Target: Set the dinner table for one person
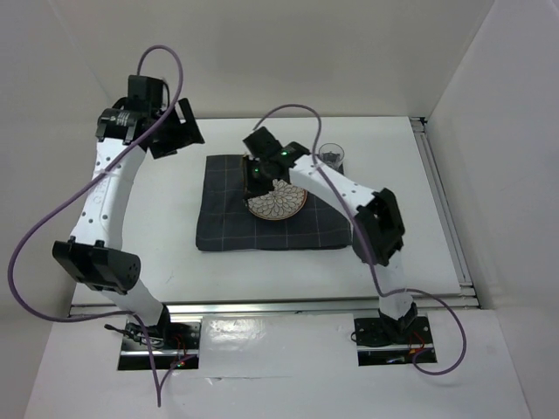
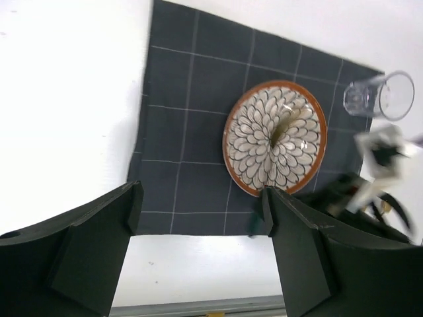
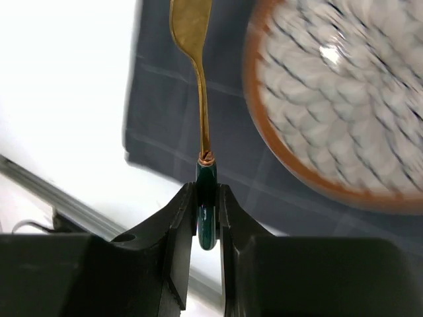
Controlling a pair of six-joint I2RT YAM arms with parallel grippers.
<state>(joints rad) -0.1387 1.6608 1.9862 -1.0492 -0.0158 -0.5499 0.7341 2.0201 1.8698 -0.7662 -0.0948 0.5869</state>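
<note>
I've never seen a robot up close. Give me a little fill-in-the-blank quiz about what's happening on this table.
1. The right gripper is shut on a gold utensil with a ____ handle.
2. The left gripper is ____ and holds nothing.
3. The plate lies ____ the cloth.

Missing words: green; open; on
</note>
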